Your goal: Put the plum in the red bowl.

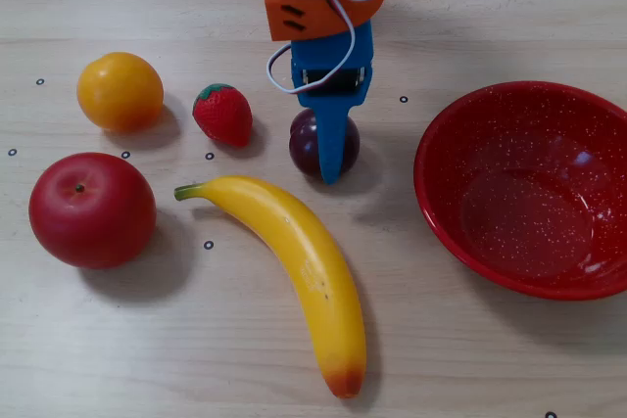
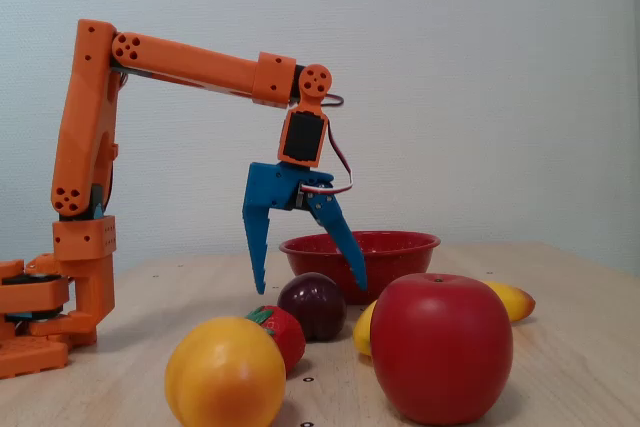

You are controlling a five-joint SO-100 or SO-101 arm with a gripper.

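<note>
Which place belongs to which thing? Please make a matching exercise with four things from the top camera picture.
Things:
1. plum
2. red bowl
3. apple
4. banana

Places in the top-down fixed view:
A. far left, below the orange
B. right edge
C. under the open gripper
D. lying diagonally in the lower middle

Pairs: 1-C, 2-B, 3-A, 4-D

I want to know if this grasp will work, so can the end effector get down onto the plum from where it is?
Probably yes. The open end effector hangs straddling the plum, with nothing between them; the strawberry and banana lie apart from it.
</note>
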